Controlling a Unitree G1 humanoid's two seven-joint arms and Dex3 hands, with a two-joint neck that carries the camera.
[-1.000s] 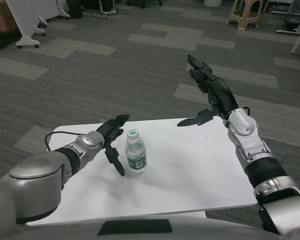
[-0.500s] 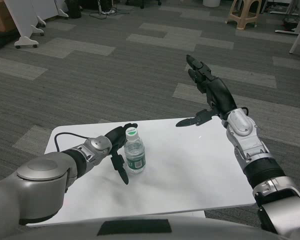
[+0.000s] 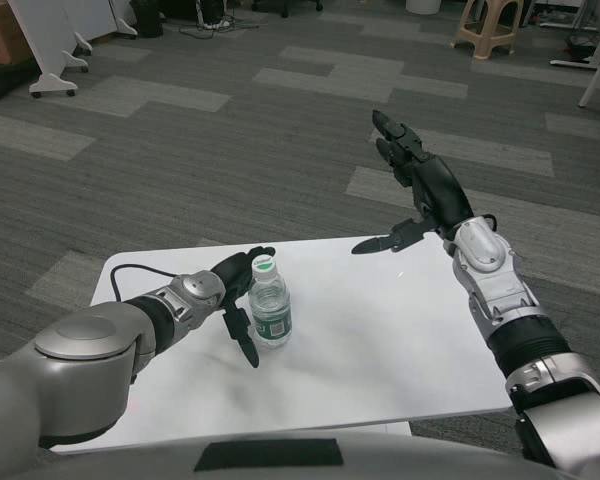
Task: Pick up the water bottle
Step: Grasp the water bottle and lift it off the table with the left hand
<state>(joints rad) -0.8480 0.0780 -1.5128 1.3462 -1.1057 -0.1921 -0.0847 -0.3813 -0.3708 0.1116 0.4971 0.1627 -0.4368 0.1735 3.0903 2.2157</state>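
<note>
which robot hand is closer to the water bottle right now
Left. The left robot hand is right beside the water bottle, fingers apart around its left side. The right robot hand is raised, open, well off past the table's far right edge.

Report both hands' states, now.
Left hand: open, fingers spread beside the water bottle, no grip visible.
Right hand: open, raised, holding nothing.

Office: carpet tiles (image 3: 180, 95), stool (image 3: 490, 25)
</note>
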